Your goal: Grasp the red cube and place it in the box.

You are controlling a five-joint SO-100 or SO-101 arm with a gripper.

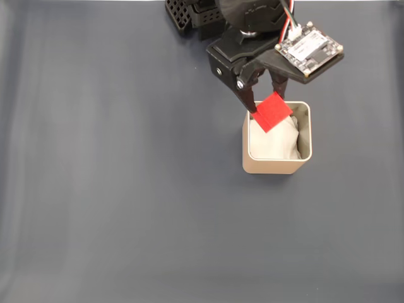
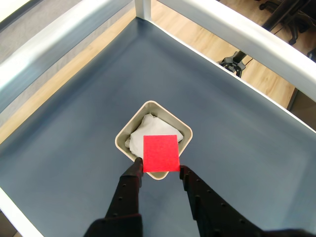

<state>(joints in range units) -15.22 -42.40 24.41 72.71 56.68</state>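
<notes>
Fixed view — gripper holds red cube above box.

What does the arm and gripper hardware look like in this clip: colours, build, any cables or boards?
The arm is matte black plastic. Its gripper has two black, angular fingers that taper toward the tips. In the fixed view a bare circuit board with gold corner pads sits on the wrist, fed by red, white and black wires.

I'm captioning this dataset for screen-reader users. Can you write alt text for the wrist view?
A black two-finger gripper holds a red cube between its fingertips, above an open beige box lined with crumpled white paper. The box sits on a dark blue-grey mat bordered by pale rails, with a wooden floor beyond.
</notes>
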